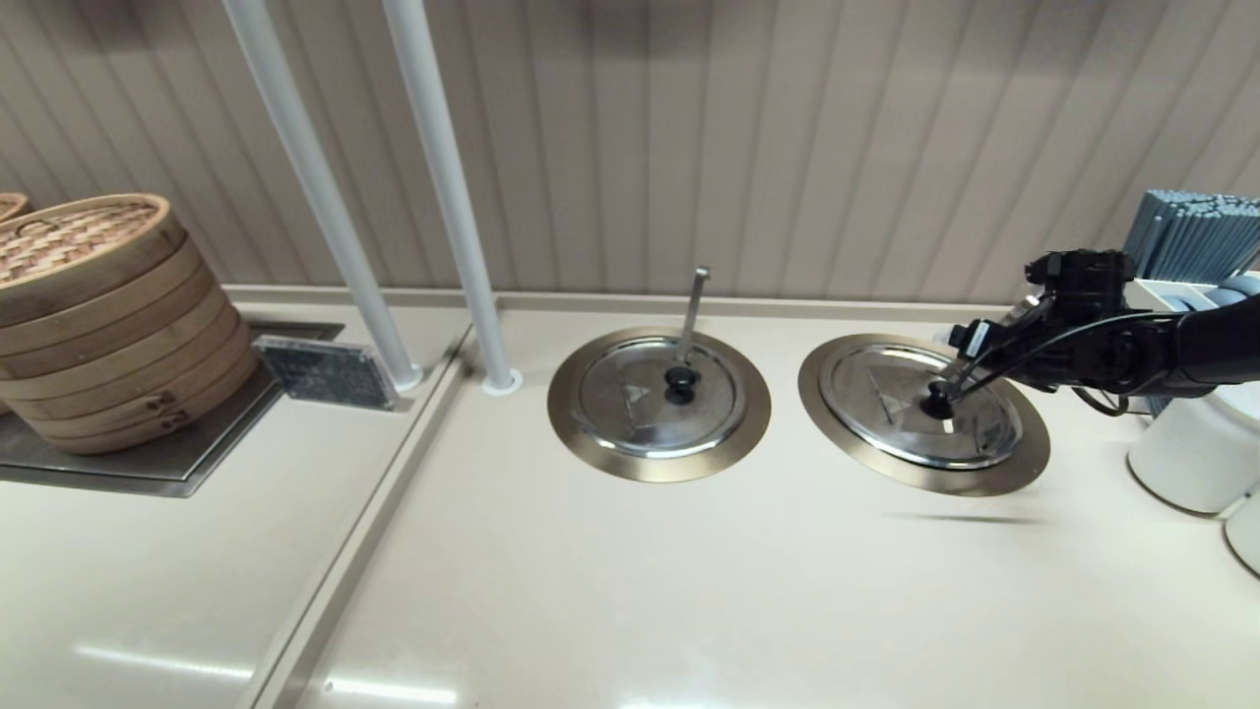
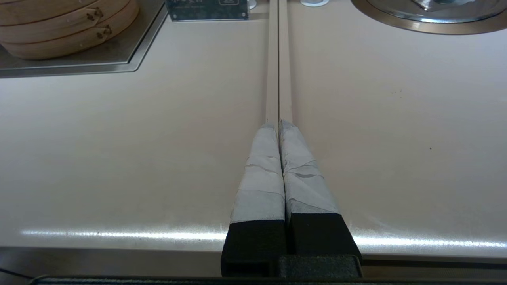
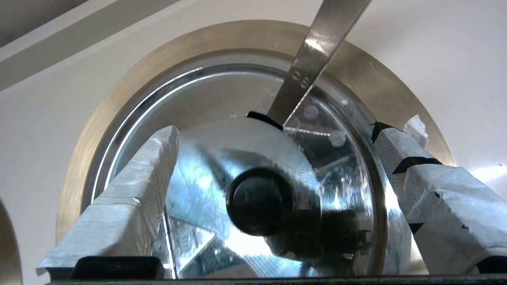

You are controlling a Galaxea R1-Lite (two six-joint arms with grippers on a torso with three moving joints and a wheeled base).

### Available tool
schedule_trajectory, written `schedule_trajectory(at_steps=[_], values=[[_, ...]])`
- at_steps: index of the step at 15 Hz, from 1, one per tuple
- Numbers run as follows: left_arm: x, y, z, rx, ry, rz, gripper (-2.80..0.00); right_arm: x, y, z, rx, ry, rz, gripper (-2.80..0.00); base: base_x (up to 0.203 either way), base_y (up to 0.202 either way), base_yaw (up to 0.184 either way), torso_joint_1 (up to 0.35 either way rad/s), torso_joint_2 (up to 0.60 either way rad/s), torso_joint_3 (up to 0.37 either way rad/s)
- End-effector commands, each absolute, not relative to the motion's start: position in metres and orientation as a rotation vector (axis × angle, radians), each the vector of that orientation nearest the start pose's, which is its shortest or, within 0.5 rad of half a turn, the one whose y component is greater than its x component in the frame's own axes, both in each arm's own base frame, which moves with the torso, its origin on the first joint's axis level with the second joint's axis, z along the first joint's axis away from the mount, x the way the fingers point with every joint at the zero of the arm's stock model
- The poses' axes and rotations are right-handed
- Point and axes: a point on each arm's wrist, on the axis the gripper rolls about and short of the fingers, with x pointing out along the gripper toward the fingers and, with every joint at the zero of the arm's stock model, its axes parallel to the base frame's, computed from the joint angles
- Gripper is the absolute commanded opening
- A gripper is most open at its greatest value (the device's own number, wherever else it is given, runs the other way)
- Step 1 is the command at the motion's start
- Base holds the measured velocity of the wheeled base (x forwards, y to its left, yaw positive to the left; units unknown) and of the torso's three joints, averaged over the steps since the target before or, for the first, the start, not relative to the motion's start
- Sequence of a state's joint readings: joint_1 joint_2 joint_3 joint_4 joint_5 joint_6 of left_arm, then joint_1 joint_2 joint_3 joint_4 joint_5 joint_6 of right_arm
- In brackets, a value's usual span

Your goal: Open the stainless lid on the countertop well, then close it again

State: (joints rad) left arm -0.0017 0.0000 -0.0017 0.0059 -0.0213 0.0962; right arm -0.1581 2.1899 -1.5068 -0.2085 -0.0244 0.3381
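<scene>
The stainless lid lies shut on the countertop well, whose bronze rim ring shows all around it. Its black knob is at the centre, and the thick ladle handle slants out through the flap slot. My right gripper hovers just over the lid, open. In the right wrist view the knob sits between the two taped fingers, apart from both. The lid hides the inside of the well. My left gripper is parked over the counter seam, shut and holding nothing.
The twin lid with a thin upright ladle handle sits to the left. Two white poles rise to the left of it. Bamboo steamers stand far left. White containers and a white utensil holder crowd the right edge.
</scene>
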Motion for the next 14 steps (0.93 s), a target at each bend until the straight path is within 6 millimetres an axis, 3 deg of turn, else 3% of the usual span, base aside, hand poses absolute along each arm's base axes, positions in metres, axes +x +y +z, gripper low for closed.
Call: schedule_trajectory(at_steps=[1, 4, 8, 11, 12, 14], values=[[-0.023, 0.000, 0.075, 0.097, 0.003, -0.023, -2.80, 0.408, -0.065, 0.175, 0.359, 0.420, -0.231, 0.00, 0.000, 0.000, 0.000, 0.000, 0.00, 0.000], [-0.023, 0.000, 0.075, 0.097, 0.003, -0.023, -2.80, 0.354, -0.055, 0.206, 0.350, 0.398, -0.168, 0.00, 0.000, 0.000, 0.000, 0.000, 0.00, 0.000], [-0.023, 0.000, 0.075, 0.097, 0.003, -0.023, -2.80, 0.256, -0.037, 0.246, 0.337, 0.304, -0.053, 0.00, 0.000, 0.000, 0.000, 0.000, 0.00, 0.000], [-0.023, 0.000, 0.075, 0.097, 0.003, -0.023, -2.80, 0.182, -0.018, 0.257, 0.304, 0.216, 0.036, 0.00, 0.000, 0.000, 0.000, 0.000, 0.00, 0.000], [-0.023, 0.000, 0.075, 0.097, 0.003, -0.023, -2.80, 0.157, -0.013, 0.258, 0.293, 0.179, 0.064, -2.80, 0.000, 0.000, 0.000, 0.000, 0.00, 0.000], [-0.023, 0.000, 0.075, 0.097, 0.003, -0.023, -2.80, 0.108, -0.004, 0.256, 0.270, 0.106, 0.114, -2.80, 0.000, 0.000, 0.000, 0.000, 0.00, 0.000]])
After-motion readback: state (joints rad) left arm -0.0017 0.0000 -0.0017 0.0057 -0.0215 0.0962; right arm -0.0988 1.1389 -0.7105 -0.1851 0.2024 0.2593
